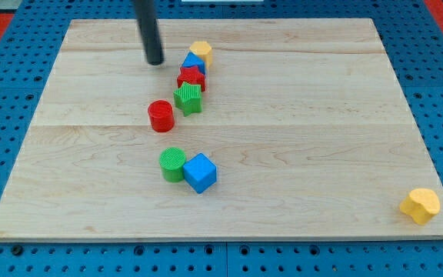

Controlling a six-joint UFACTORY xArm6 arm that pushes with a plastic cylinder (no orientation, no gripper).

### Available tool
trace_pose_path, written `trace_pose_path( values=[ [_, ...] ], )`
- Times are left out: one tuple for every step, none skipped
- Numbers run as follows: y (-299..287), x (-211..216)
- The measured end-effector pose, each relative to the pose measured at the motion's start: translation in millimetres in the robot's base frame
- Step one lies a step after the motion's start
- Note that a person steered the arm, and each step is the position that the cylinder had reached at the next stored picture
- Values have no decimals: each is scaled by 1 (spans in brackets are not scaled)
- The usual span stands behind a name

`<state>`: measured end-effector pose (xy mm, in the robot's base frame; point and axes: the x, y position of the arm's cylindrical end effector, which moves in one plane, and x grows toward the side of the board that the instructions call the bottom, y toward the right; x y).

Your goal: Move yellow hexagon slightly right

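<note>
My tip (155, 61) sits on the worktop (298, 115) near the view's top, left of centre. No gripper on this rig, just the bare rod, so nothing to open or close; it touches no block right now.

The target, yellow hexagon (201, 51), is at the view's top, at the head of a tight column of blocks. It lies to the view's right of my tip and a touch higher, near but w/ a clear gap between. That's the relation the move turns on: I'm already on its left side, so a push toward the view's right is the correct direction.

Catch: just below the hexagon sits a blue block (194, 63), shape partly hidden, touching or nearly touching it. Below that a red star (191, 78), then a green star (188, 98). My tip is about level w/ the blue block, not the hexagon. A straight rightward slide would, I judge, hit blue first. So I'd nudge up toward the view's top, then go right, short stroke only.

Elsewhere, well apart: red cylinder (161, 115), green cylinder (173, 164) beside a blue cube (200, 171), and a second yellow block (421, 205) at bottom-right corner, shape unclear, not my target I think.
</note>
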<state>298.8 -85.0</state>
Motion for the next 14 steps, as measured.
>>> trace_pose_path(
  values=[
    [65, -2],
    [44, -14],
    [-23, -26],
    [-3, -65],
    [52, -64],
    [100, -61],
    [131, -61],
    [119, -75],
    [92, -94],
    [78, -85],
    [81, -59],
    [88, -34],
    [102, -14],
    [134, -14]
  ],
)
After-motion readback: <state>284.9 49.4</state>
